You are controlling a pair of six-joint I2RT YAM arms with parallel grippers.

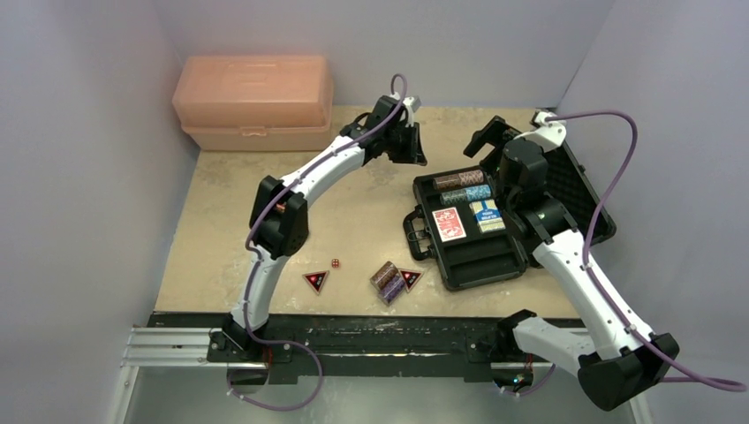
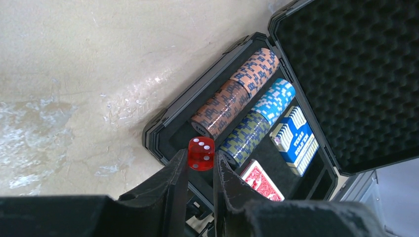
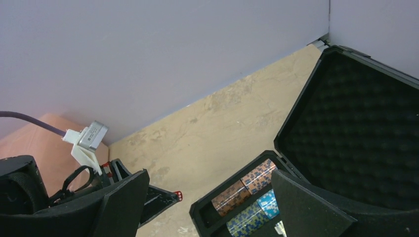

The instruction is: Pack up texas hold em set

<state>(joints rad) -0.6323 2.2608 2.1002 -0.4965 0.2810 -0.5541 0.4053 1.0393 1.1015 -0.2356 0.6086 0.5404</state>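
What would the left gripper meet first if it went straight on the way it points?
Past its red die, likely the end of the orange chip row in the case, though depth is unclear.

Likely a lab: bare grey walls (image 1: 88, 177), aluminium rail (image 1: 168, 343).

Red die (image 2: 201, 153) in tool (image 2: 200, 167) (open case (image 2: 165, 129) beyond)

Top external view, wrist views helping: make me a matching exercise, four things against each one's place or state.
Things:
1 left gripper
2 blue card deck
3 loose chip stack
4 peach plastic box

Places or states:
a beside a triangular token on the table
b at the table's far left corner
c shut on a red die
d inside the black case

Pairs: 1-c, 2-d, 3-a, 4-b
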